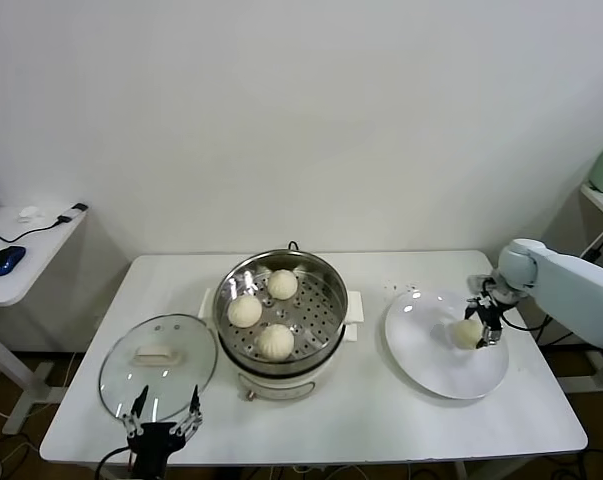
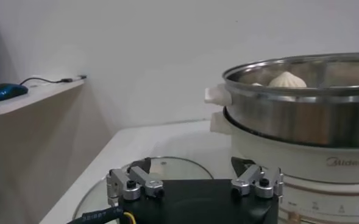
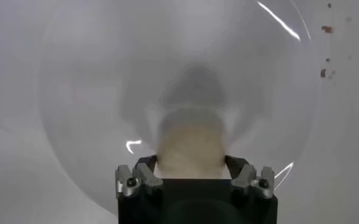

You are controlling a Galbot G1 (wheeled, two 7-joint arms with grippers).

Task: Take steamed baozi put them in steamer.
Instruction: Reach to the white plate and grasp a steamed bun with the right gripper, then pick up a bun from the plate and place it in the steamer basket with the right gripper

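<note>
Right pincer (image 1: 473, 334) straddles last baozi (image 1: 468, 333) on plate (image 1: 431, 370), jaws just starting to close around it for lift; grip unconfirmed. Three buns sit in steamer (image 1: 326, 275). Left pincer (image 1: 162, 413) parked wide open, empty, at bench edge.

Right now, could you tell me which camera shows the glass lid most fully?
The head view: the whole glass lid lies flat on the table, white handle up, beside the steamer. The left wrist view catches only part of its rim; the right wrist view shows none.
</note>
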